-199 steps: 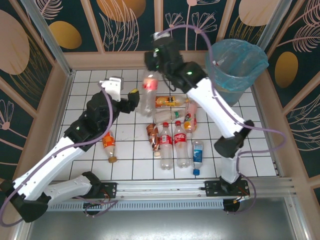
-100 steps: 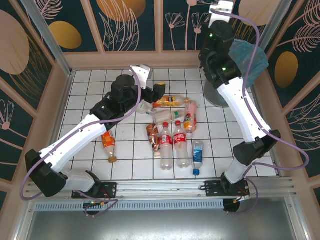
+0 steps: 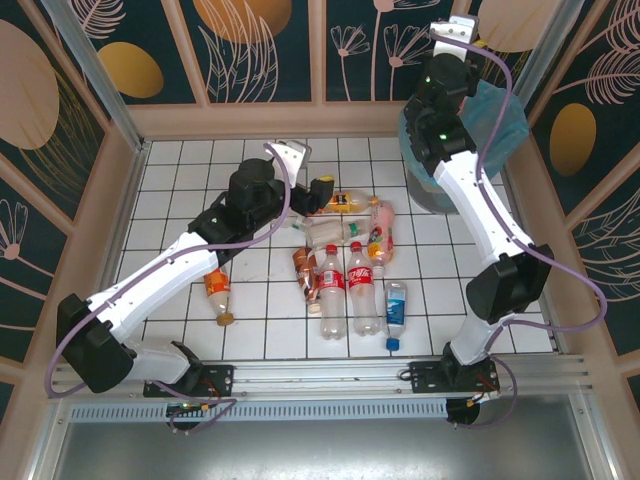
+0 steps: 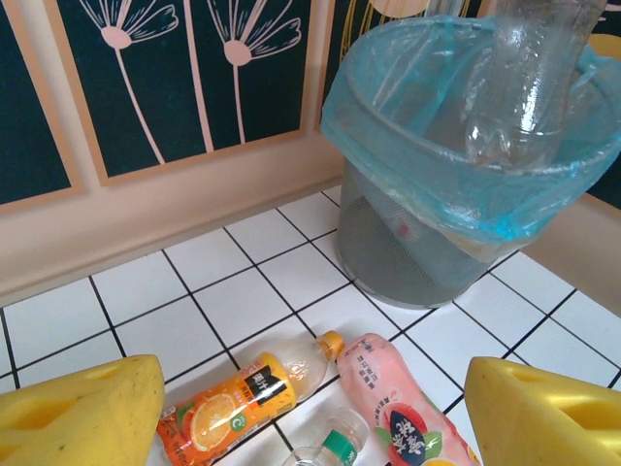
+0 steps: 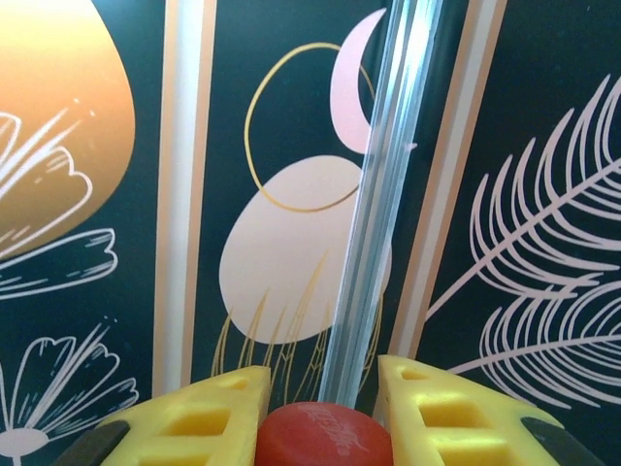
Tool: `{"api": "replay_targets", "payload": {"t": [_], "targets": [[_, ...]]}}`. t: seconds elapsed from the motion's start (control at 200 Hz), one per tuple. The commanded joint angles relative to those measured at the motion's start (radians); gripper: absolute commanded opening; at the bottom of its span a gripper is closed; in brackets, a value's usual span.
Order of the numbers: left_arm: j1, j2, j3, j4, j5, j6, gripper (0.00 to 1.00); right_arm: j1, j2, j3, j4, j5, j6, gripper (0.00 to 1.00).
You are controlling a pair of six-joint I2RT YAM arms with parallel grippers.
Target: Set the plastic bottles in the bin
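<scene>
1. Clear bottle (image 4: 524, 78) hangs over the bin's mouth at far right. Its lower end looks to be inside the rim already, and the label can't be read.
2. Red cap (image 5: 325, 437) of that bottle sits pinched between the yellow fingers of the right gripper (image 5: 323, 398), which is pressed tight on it.
3. Bin (image 4: 408, 248): grey mesh wall w/ a light-blue liner (image 4: 437, 194) folded over the rim. It stands in the far right corner of the tiled table (image 3: 180, 200).
4. Other bottles lie mid-table, left & near of the bin. The orange-juice bottle (image 4: 243, 398) is just beside the pink-label bottle (image 4: 398, 417), w/ a green-capped bottle (image 4: 330, 451) nearer. Two Coca-Cola bottles (image 3: 347, 288) and a blue-label bottle (image 3: 396, 305) lie nearer again. An orange-label bottle (image 3: 218, 290) lies apart, near left.
5. Left gripper (image 4: 310, 398): fingers spread wide w/ nothing between, hovering above the far edge of that cluster.
6. Step in hand, I'd say: dropping the held bottle in.
7. Next, the right fingers need to part while the bottle is centred over the opening, so it clears the rim & liner. Left then prob. drops onto the orange-juice bottle, fingers across its body, w/o shoving the pink one.
</scene>
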Motion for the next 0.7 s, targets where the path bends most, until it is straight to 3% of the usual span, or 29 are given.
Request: {"api": "replay_targets", "payload": {"t": [0.0,0.21,0.696], "targets": [[-0.002,-0.028,-0.017,0.052,-0.004,0.013,0.81,-0.012,0.034,-0.063,-0.019,0.057,-0.024,0.0],[-0.002,-0.03,-0.027,0.058,0.001,0.007,0.81,-0.023,0.048,-0.046,0.015,0.063,-0.052,0.0],[-0.002,-0.019,-0.03,0.057,-0.01,0.01,0.82,-0.026,0.247,0.351,-0.036,0.001,-0.088,0.0]]}}
